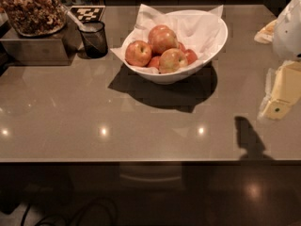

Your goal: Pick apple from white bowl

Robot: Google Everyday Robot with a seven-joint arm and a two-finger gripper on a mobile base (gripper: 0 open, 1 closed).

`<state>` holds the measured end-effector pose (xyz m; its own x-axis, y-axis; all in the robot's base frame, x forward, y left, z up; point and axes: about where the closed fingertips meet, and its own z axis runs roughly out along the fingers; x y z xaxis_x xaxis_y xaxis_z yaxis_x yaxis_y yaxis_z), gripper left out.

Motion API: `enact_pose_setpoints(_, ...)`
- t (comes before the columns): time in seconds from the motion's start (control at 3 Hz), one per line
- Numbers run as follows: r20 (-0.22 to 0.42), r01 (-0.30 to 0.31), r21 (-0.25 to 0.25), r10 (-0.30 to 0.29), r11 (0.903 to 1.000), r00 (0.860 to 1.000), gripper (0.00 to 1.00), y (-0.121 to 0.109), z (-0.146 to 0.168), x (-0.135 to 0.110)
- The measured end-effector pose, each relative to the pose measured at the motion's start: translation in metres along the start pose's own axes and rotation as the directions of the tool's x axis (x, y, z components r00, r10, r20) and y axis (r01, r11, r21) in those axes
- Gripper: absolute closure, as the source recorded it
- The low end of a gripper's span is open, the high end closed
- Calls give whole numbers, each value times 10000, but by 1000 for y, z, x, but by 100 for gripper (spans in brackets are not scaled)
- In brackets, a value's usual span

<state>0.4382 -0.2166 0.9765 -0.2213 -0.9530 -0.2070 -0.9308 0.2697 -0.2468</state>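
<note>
The white bowl (212,45), lined with crumpled white paper, stands on the far middle of the counter. It holds several apples. The apple (172,60) with the broad yellow-green flush lies at the front of the pile, facing me. An orange-red apple (138,53) lies to its left, another (163,38) sits on top, and smaller red ones show behind. My gripper (276,108) hangs at the right edge of the view, pale yellow, well to the right of the bowl and nearer me, above the counter. It holds nothing that I can see.
A small dark glass cup (95,39) with a spoon stands left of the bowl. Behind it a jar of snacks (30,8) sits on a metal box (33,48). The white arm (288,29) fills the upper right. The counter's front edge (141,161) runs across.
</note>
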Motion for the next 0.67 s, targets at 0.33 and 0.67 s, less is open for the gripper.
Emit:
enact_pose_setpoints(0.33, -2, -5, 4, 5, 10000, 10000, 0, 0, 0, 0)
enact_pose_setpoints(0.67, -68, -245, 203, 246, 9995, 9997, 0, 5, -7, 5)
